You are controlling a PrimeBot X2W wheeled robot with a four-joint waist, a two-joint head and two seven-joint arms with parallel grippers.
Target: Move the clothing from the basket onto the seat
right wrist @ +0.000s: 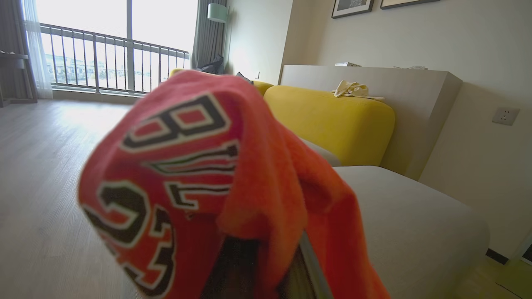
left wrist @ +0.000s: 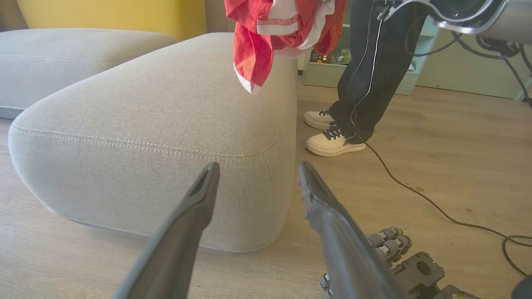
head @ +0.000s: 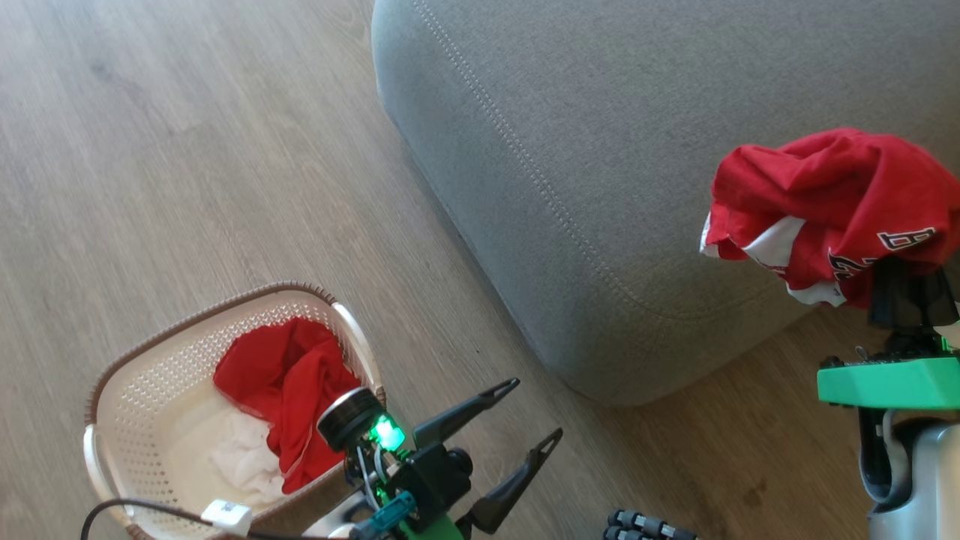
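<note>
The cream basket [head: 142, 390] stands on the floor at the lower left. It holds a crumpled red garment [head: 289, 390] and some white fabric. Just to its right my left gripper [head: 535, 409] is open and empty, its fingers [left wrist: 199, 207] pointing at the grey seat [head: 600, 187]. A red jersey [head: 817, 195] with black-white lettering is draped over my right gripper [head: 904, 289], which is shut on it; the cloth hides the fingertips. The jersey [left wrist: 266, 41] hangs in the air above the seat's [left wrist: 145, 124] edge. In the right wrist view the jersey [right wrist: 187, 166] covers the fingers, with the seat [right wrist: 407, 216] behind it.
A person stands beyond the seat, pale shoes [left wrist: 332, 143] on the wooden floor. A black cable [left wrist: 415, 195] trails across the floor to the right. Dark rollers of my base [head: 645, 525] sit near the seat's corner. A yellow cushion [right wrist: 332, 120] backs the sofa.
</note>
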